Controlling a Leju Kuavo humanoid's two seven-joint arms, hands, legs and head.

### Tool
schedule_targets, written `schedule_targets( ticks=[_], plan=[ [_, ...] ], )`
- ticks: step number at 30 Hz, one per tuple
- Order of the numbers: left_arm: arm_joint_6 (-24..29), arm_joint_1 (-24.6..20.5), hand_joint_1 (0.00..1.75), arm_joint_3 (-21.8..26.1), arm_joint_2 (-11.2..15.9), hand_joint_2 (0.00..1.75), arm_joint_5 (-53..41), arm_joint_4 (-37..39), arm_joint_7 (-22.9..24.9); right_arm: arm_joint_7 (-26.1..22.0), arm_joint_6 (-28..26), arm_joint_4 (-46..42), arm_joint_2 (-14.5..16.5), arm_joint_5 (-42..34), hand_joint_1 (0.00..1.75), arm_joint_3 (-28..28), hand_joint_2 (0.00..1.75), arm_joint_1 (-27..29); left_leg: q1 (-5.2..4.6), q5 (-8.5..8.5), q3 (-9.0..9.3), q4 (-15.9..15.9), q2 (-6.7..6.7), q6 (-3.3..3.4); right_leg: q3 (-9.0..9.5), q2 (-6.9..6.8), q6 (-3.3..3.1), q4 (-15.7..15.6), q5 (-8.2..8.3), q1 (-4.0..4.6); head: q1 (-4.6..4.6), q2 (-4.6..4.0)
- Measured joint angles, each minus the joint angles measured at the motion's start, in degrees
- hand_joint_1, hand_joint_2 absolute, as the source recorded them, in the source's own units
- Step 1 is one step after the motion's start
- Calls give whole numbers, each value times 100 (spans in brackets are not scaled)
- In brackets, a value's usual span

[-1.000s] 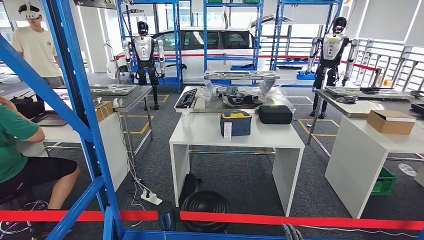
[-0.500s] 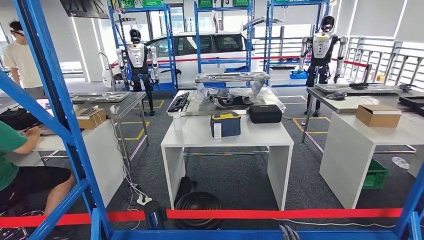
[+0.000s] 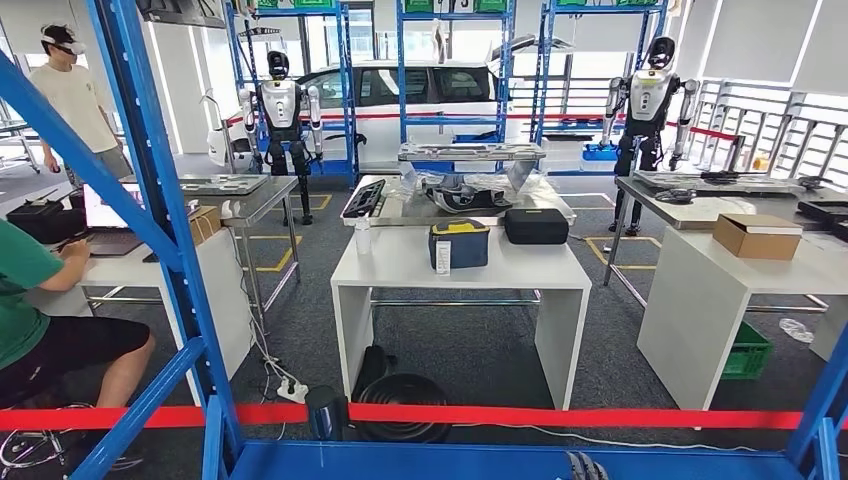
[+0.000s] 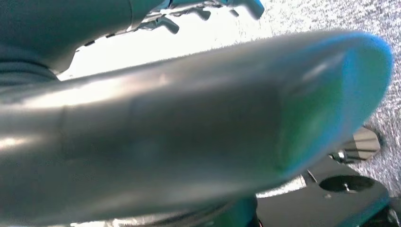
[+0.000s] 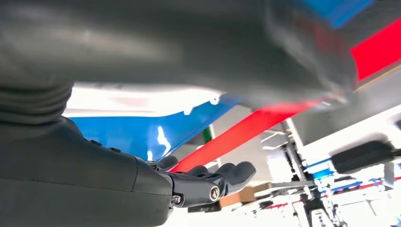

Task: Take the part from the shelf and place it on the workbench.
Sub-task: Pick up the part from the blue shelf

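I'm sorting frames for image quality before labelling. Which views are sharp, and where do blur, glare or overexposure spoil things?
Head view: sharp and evenly lit, with the white table and red tape crisp, straight blue shelf posts leaning from wide-angle distortion. Left wrist view: a big grey shape lies out of focus, background blown white. Right wrist view: the right hand is fairly sharp, the dark mass above blurred, the background overexposed.

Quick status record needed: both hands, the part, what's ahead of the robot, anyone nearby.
left hand: fingers show past a large grey part; grip unclear
right hand: fingers curled, nothing seen in them
grey part: blurred, close to the left wrist camera
ahead: blue shelf frame, red tape, white table beyond
on table: blue-yellow case, black case
people: one seated, one standing, both left
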Motion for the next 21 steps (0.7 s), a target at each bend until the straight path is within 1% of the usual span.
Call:
schedule_targets(
  ticks=[1, 5, 6, 8, 15, 21],
  plan=[
    [0, 1, 0, 1, 0, 0, 1, -1, 1, 9, 4, 0, 0, 40, 0, -20, 175, 20, -5, 7, -4, 0, -1, 12, 2, 0, 6, -10, 22, -2, -1, 0],
    [0, 1, 0, 6, -20, 0, 17, -1, 10, 194, 180, -77, 0, 384, 0, -240, 175, 285, -18, 69, -36, 5, 5, 104, 20, 13, 154, -124, 184, -10, 0, 0],
    [0, 1, 0, 7, -21, 0, 17, -1, 12, 199, 185, -90, 0, 397, 0, -259, 175, 319, -19, 73, -36, 6, 5, 109, 19, 15, 165, -132, 195, -11, 0, 0],
    [0, 0, 0, 8, -21, 0, 17, -1, 12, 200, 186, -100, 1, 411, 0, -290, 175, 360, -21, 77, -36, 9, 7, 115, 18, 17, 180, -142, 208, -12, 0, 0],
    [0, -4, 0, 34, -21, 0, 17, -1, 12, 200, 191, -144, 1, 425, 0, -327, 175, 412, -26, 74, -75, 10, 9, 122, 14, 17, 200, -146, 208, -16, -1, 0],
    [1, -3, 0, 47, -21, 0, 21, -1, 12, 316, 356, -150, 0, 519, 0, -347, 175, 476, -23, 76, -78, 5, 11, 118, 4, 17, 201, -143, 207, -11, -1, 0]
  ],
)
